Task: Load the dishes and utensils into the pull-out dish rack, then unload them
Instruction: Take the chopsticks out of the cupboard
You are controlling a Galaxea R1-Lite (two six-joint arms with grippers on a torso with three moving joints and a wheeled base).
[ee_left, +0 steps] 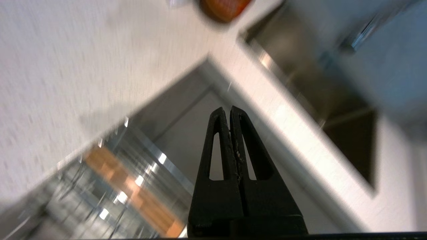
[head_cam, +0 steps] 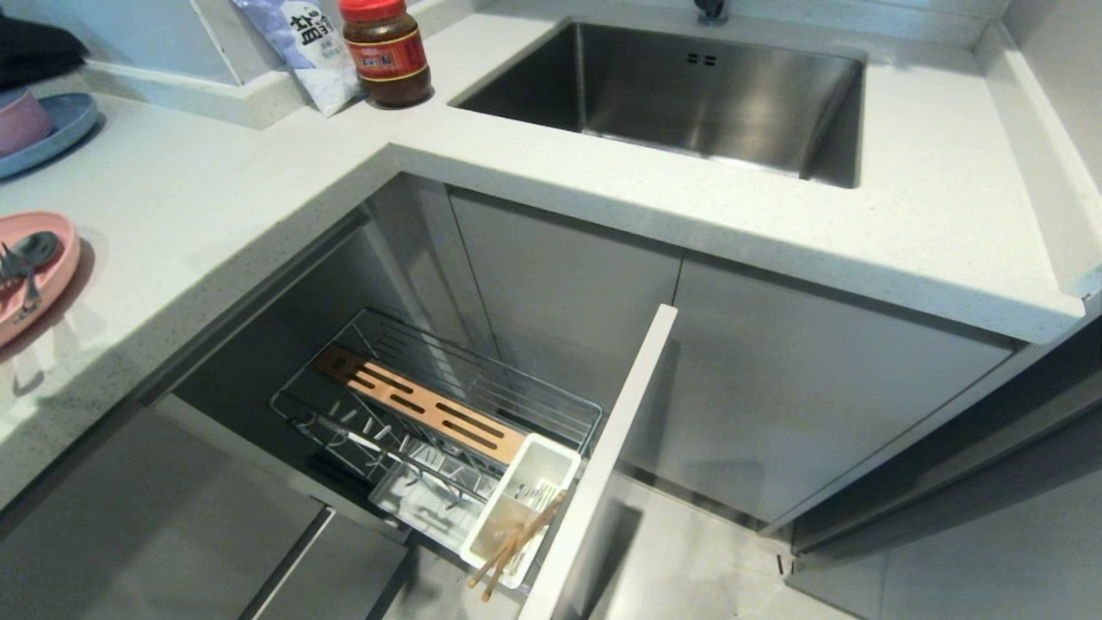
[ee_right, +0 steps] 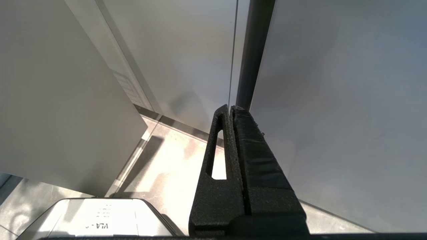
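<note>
Left fingers (ee_left: 230, 111) closed, empty, out of head view.

Steel sink (head_cam: 715, 95) is set into the speckled white bench (head_cam: 258, 198) at 1 o'clock. A red-lidded sauce jar (head_cam: 386, 52) and white salt bag (head_cam: 301, 47) are seen touching at 11 o'clock. A blue plate (head_cam: 52, 133) is noted at 10 o'clock.

Head view evenly lit & sharp; soft glare seen on the pale speckled stone desk (head_cam: 224, 207) and steel sink (head_cam: 689, 95). Cabinet recess shadowed. Left wrist view heavily motion-blurred; only black left gripper (ee_left: 230, 111) kept crisp. Right wrist view sharp, floor sunlit.
</note>
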